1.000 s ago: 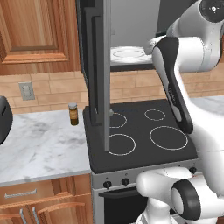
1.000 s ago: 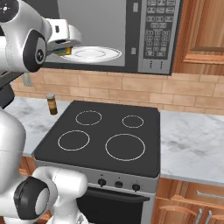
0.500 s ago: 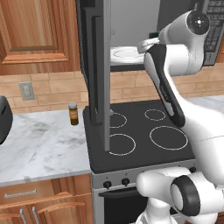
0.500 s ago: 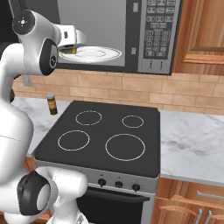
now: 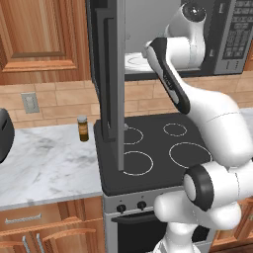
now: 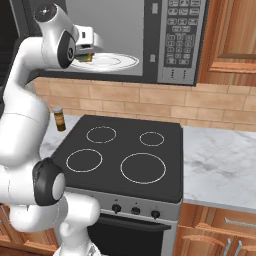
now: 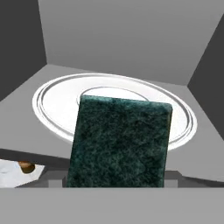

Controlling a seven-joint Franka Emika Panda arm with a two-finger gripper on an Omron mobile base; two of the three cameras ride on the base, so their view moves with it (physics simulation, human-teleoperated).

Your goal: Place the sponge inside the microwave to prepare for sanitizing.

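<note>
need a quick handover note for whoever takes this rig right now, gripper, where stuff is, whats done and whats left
Gripper: at the microwave's open front, shut on the sponge, green scrub side toward the hand camera.
Sponge: held in the air at the near edge of the white plate, not set down.
Microwave: door swung wide open over the stovetop.
Done: sponge picked up and brought to the opening.
Left: reach further in, lower it onto the plate, release, withdraw.
</note>
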